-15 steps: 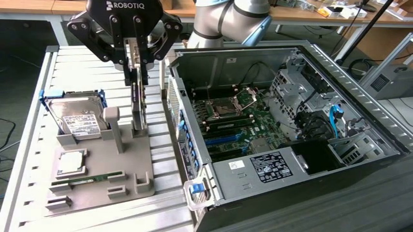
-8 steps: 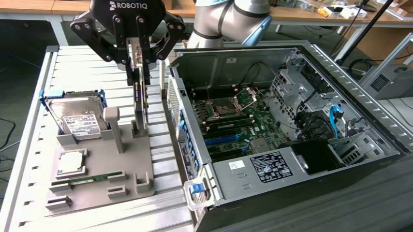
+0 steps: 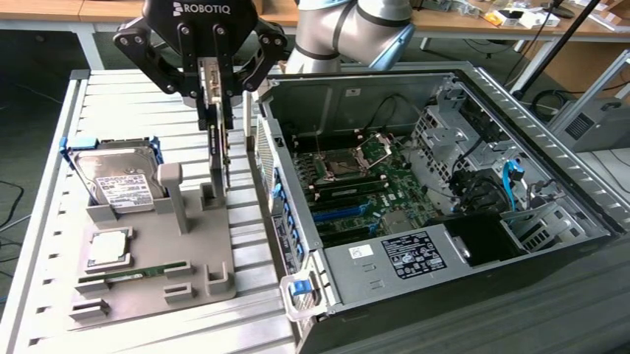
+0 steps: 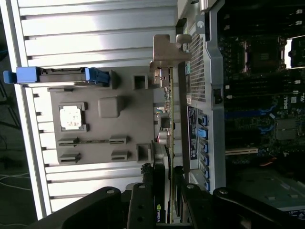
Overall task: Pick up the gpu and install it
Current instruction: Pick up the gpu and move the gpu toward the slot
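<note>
The end effector point(image 3: 217, 92) pinches the upper edge of the gpu point(image 3: 217, 151), which stands upright (seen edge-on from the wrist) over the grey holder point(image 3: 197, 247) on the tabletop point(image 3: 138, 110), just beside the open computer case point(image 3: 325, 103).

gpu point(image 3: 217, 158): thin dark card, silver-grey bracket at one end; upright, edge-on, clamped in end effector point(image 3: 218, 103), most of card hanging below it

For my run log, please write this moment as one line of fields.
gripper: shut on gpu | gpu: upright at grey fixture, not yet installed | computer case: open, right beside gpu
</note>
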### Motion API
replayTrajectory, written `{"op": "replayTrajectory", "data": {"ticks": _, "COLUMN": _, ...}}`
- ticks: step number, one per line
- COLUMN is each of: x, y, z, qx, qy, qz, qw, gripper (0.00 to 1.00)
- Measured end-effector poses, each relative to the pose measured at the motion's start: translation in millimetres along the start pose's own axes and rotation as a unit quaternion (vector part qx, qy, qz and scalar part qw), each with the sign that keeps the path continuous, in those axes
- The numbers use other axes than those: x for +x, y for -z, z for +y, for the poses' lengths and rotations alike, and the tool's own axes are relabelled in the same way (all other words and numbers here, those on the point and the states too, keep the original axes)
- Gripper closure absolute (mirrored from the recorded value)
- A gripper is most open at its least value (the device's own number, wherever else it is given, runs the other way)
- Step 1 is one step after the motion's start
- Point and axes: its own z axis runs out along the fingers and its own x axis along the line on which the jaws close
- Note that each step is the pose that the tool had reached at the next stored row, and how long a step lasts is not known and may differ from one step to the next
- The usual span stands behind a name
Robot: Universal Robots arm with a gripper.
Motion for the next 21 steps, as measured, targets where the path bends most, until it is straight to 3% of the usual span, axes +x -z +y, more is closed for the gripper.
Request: {"op": "replayTrajectory", "data": {"ticks": 21, "x": -9.5, "y": -0.3, "z": 0.7, "qx": 0.0000, "qy": 0.000, "qz": 0.0000, "qw": 1.0000, "gripper": 0.73}}
